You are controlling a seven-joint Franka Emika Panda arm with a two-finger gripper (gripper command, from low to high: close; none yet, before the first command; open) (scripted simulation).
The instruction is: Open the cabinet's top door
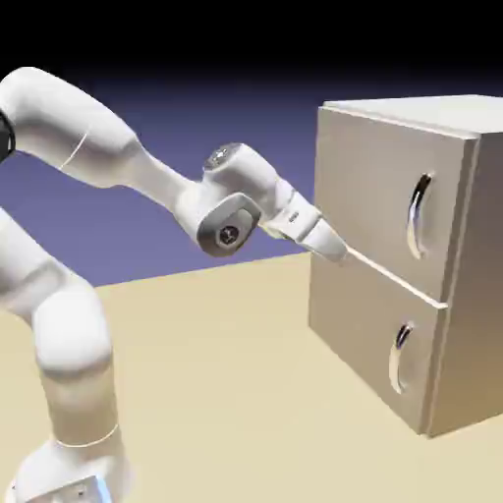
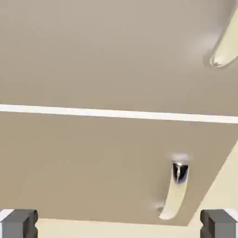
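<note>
Claw fully spread, holding nothing, facing cabinet front near seam below closed top door.

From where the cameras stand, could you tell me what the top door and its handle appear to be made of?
The top door looks like matte painted wood or laminate: flat beige-grey, no grain or gloss, though the render leaves it open. Its handle looks like polished metal: silver, curved, with bright highlights and dark reflections.
</note>
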